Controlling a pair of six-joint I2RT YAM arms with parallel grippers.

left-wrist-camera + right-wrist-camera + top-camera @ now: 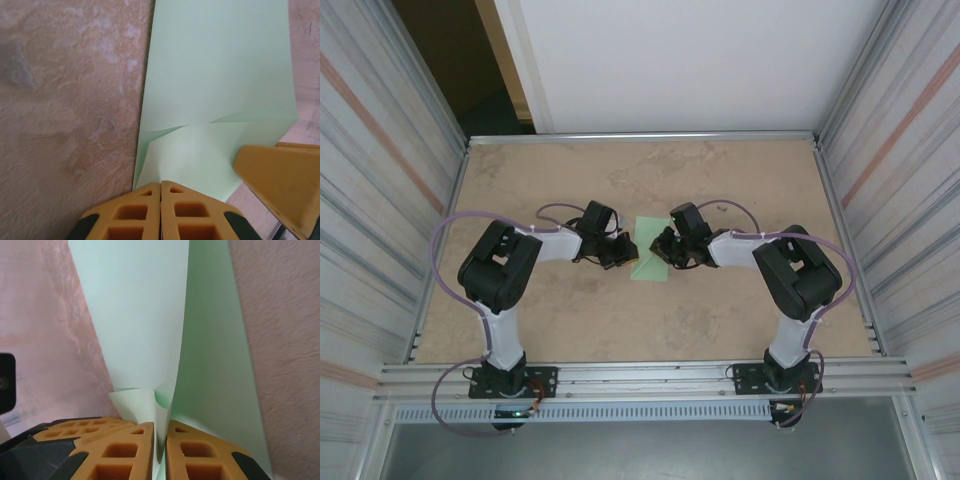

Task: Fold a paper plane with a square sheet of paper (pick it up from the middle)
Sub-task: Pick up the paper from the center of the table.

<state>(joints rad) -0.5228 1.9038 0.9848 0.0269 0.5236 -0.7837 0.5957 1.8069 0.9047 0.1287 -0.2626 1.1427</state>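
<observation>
- My left gripper (160,187) is closed, its tips at the paper's (220,75) left edge.
- My right gripper (160,432) pinches the paper's raised right edge.
- The paper lies mid-table (650,330), with open surface all round.

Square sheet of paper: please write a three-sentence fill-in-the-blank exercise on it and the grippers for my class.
The square sheet of paper is pale ____. In the top view it lies ____ the left gripper and the right gripper. The right gripper's fingers pinch a raised part of the ____.
Missing words: green; between; paper.
</observation>
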